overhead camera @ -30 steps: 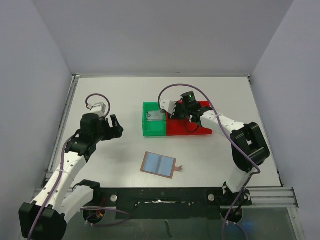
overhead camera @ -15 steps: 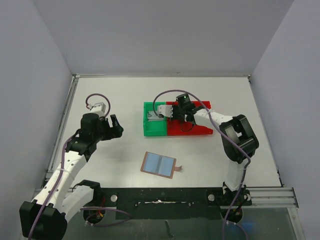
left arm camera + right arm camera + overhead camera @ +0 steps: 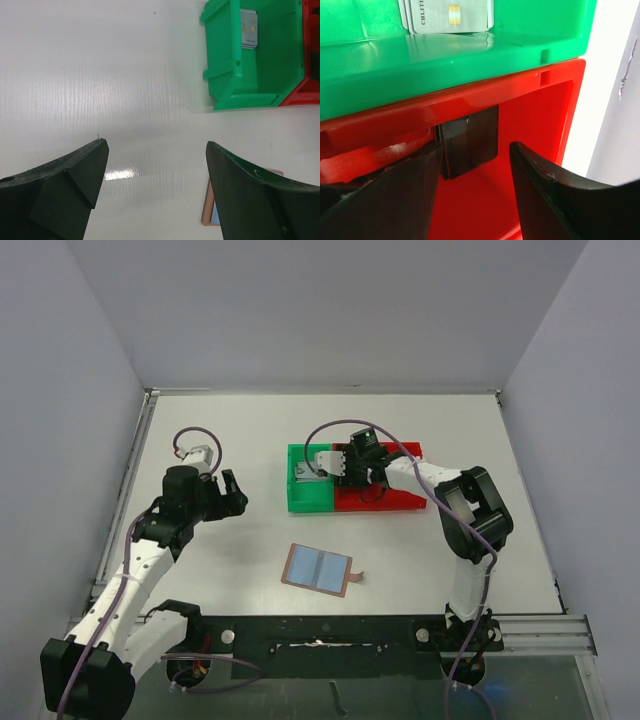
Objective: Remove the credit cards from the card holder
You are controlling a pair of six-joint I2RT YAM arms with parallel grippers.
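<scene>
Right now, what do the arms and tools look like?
Left arm and right arm: white link shells, black joints, a purple cable looped along each. Left tool and right tool: two matte black wedge-shaped fingers.

credit cards [image 3: 447,15] in left bin [image 3: 310,503], lone card [image 3: 470,142] in right bin [image 3: 392,502] touching it at 3 o'clock; card holder [image 3: 318,569] at bins' 6 o'clock

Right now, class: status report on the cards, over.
Left pincer, right pincer open. Black card in red bin, silver card in green bin. Card holder open. Nothing blocking.
</scene>
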